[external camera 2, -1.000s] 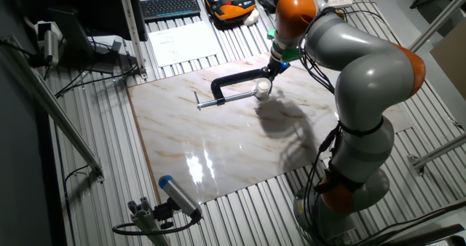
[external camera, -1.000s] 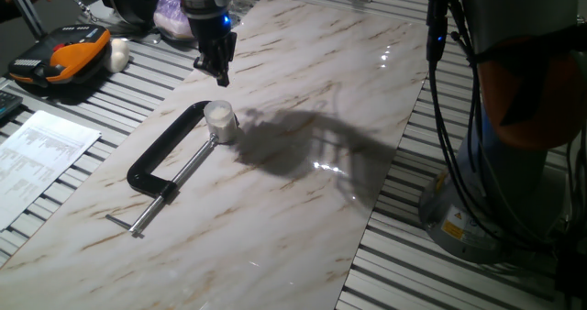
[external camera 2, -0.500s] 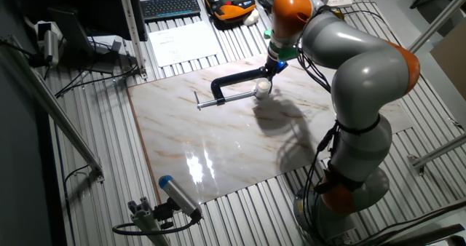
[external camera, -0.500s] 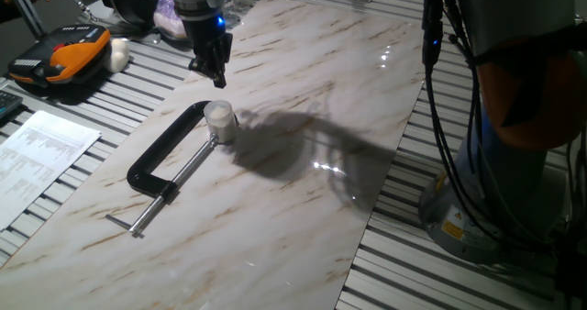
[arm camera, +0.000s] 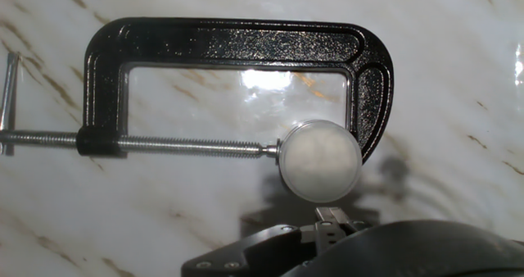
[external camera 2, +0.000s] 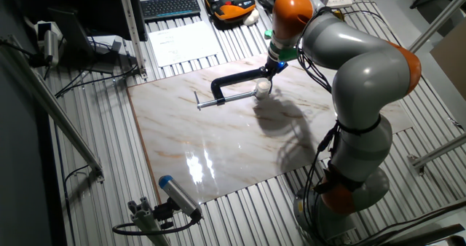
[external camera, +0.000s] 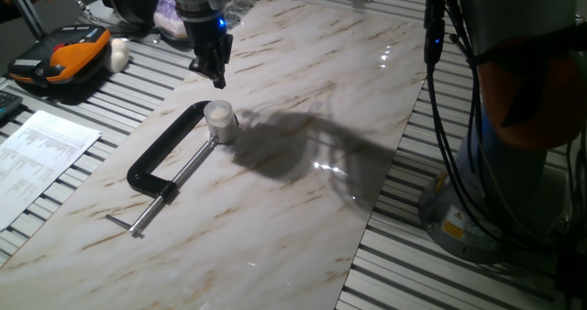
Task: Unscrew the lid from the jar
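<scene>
One small jar (external camera: 220, 127) stands upright on the marble worktop (external camera: 303, 209), pinched between the screw pad and the fixed jaw of a black C-clamp (external camera: 165, 159) that lies flat on the slab. The white lid (external camera: 218, 112) sits on top of the jar, and from the hand view it shows as a pale round disc (arm camera: 320, 161) touching the tip of the clamp's threaded screw (arm camera: 192, 147) on one side and the clamp's curved arm (arm camera: 372, 88) on the other. In the other fixed view the jar (external camera 2: 261, 91) sits near the far edge of the slab.

The hand (external camera: 211, 67) hangs above and a little behind the jar, apart from it, touching nothing. Its dark fingers point down and are pressed shut.

Beside the slab, on the ribbed metal surface, lie an orange and black case (external camera: 60, 58), a white lump (external camera: 119, 53) just next to it, and a printed sheet (external camera: 41, 154) of paper.
</scene>
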`<action>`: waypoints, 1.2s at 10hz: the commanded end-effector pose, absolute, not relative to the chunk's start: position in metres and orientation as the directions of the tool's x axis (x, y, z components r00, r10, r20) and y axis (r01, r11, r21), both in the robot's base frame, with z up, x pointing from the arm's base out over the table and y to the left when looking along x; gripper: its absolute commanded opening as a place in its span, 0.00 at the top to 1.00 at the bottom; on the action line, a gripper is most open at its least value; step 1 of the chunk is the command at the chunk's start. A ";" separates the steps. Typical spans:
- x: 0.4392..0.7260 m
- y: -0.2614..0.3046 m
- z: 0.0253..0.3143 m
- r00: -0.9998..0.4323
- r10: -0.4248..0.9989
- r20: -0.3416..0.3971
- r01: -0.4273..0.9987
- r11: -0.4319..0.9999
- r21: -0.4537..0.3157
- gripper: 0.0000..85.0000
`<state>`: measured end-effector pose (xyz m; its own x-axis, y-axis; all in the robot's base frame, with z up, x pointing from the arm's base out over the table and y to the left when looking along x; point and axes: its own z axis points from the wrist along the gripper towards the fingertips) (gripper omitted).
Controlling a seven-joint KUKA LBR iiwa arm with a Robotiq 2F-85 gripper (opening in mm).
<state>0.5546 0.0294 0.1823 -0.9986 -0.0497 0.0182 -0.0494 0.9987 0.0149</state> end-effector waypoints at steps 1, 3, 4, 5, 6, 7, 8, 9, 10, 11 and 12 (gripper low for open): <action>0.555 0.030 0.183 -0.999 -0.050 0.020 -0.049 0.999 0.018 1.00; 0.556 0.033 0.186 -0.999 -0.042 0.021 -0.042 0.999 0.014 1.00; 0.556 0.034 0.187 -0.999 -0.039 0.021 -0.039 0.999 0.012 1.00; 0.556 0.035 0.187 -0.999 -0.039 0.022 -0.039 0.999 0.012 1.00; 0.556 0.035 0.187 -0.999 -0.039 0.024 -0.039 0.999 0.012 1.00; 0.556 0.035 0.187 -0.999 -0.040 0.027 -0.040 0.999 0.012 1.00; 0.556 0.036 0.188 -0.999 -0.042 0.030 -0.042 0.999 0.015 1.00; 0.556 0.036 0.188 -0.999 -0.042 0.033 -0.041 0.999 0.015 1.00; 0.556 0.036 0.188 -0.999 -0.042 0.033 -0.041 0.999 0.015 1.00; 0.556 0.037 0.187 -0.999 -0.042 0.031 -0.041 0.999 0.015 1.00; 0.556 0.037 0.187 -0.999 -0.042 0.031 -0.041 0.999 0.018 1.00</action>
<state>0.5559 0.0376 0.1873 -0.9986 -0.0421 0.0309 -0.0416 0.9990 0.0189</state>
